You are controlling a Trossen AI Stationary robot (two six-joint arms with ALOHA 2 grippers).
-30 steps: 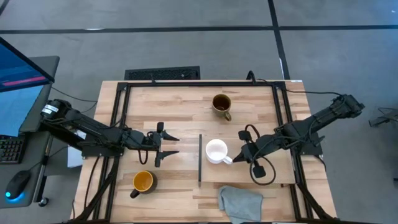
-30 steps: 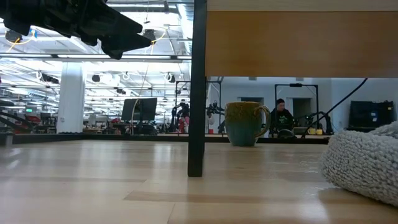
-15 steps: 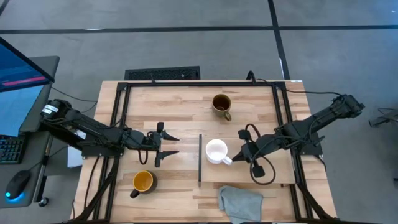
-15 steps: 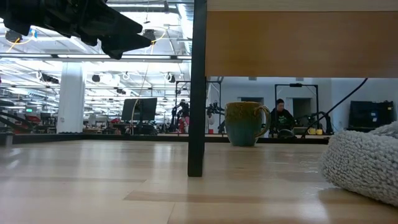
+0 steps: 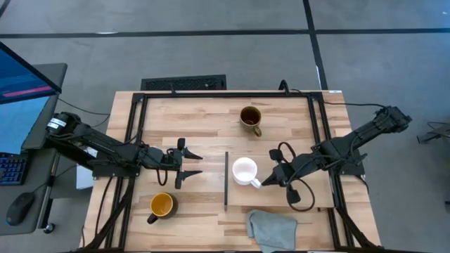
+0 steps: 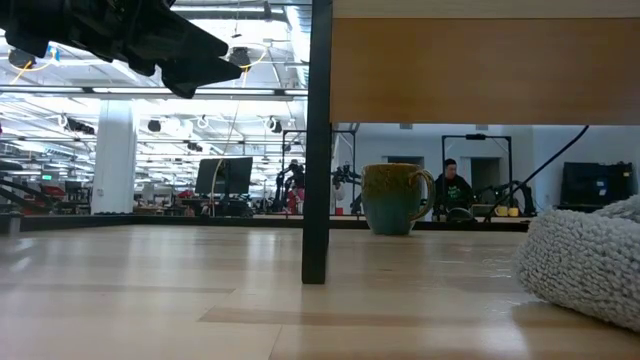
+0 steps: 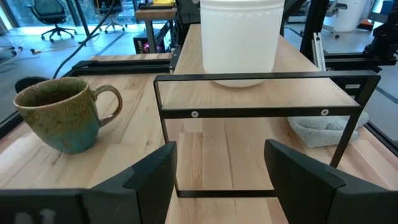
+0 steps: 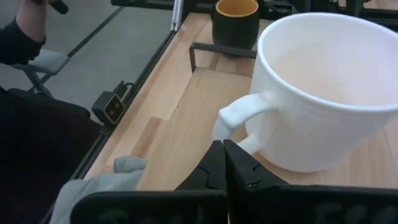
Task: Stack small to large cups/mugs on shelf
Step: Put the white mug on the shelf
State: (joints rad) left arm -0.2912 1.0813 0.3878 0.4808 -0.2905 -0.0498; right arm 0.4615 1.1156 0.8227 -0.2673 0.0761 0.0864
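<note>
High view: the white mug [image 5: 244, 170] stands at frame centre on the shelf [image 5: 281, 193], just right of its dark edge strip [image 5: 226, 178]; open tabletop [image 5: 204, 116] separates it from the olive-brown mug [image 5: 250, 117] above and the black mug [image 5: 162, 205] at lower left. The right claw [image 5: 264, 182], fingers closed and empty, has its tips at the white mug's handle. The left claw [image 5: 195, 164], spread wide and empty, sits left of centre.

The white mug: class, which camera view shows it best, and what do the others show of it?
The right wrist view: the white mug fills its upper right part, handle and rim clear. The high view shows it small from above; the left wrist view shows only its lower body; the low view doesn't show it.
</note>
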